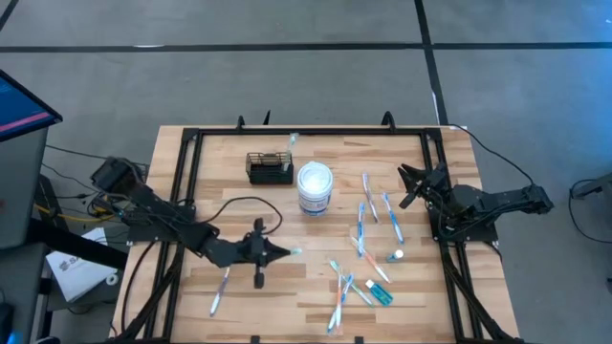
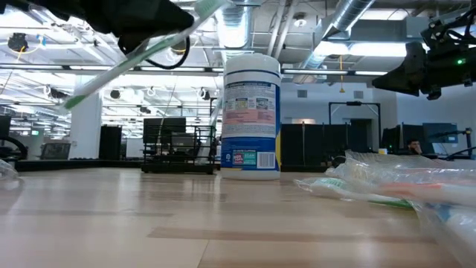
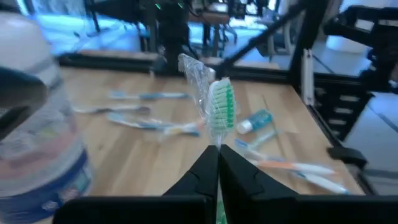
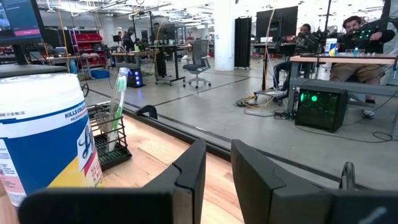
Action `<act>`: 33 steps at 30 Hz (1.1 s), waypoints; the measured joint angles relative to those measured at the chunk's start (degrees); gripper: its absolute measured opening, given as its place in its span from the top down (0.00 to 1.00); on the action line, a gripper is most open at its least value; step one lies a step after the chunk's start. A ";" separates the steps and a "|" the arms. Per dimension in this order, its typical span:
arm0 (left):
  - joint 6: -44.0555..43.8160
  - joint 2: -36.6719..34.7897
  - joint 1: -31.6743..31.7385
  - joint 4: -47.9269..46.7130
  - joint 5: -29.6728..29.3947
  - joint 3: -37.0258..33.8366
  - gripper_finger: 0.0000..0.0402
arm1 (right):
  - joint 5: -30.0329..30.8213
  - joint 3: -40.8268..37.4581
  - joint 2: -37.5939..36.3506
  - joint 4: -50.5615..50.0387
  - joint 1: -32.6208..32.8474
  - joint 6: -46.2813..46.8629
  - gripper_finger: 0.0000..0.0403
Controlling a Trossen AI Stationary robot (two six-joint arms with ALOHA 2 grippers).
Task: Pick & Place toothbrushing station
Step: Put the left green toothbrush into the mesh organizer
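Left gripper (image 1: 283,252) fingers clench a green toothbrush (image 3: 220,107) above the table; right gripper (image 1: 409,186) fingers parted, empty.

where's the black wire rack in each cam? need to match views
High view: wire rack near the table's far edge, left of the white tub.
Low view: rack far back, just left of the tub.
Left wrist view: not identifiable; only the tub shows at the edge.
Right wrist view: rack right beside the tub, one green toothbrush standing in it.
Shared landmark: the white tub.
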 joint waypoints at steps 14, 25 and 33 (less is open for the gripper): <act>12.24 -7.06 0.55 7.74 -7.66 -6.14 1.00 | 0.00 0.00 0.00 -0.31 0.00 0.00 0.83; 21.62 -12.77 4.21 25.36 -7.88 -16.71 1.00 | 0.00 0.00 0.00 -0.35 0.00 0.00 0.83; 29.54 -17.10 9.98 35.62 -5.13 -22.59 1.00 | 0.00 0.00 0.00 -0.35 0.00 0.00 0.83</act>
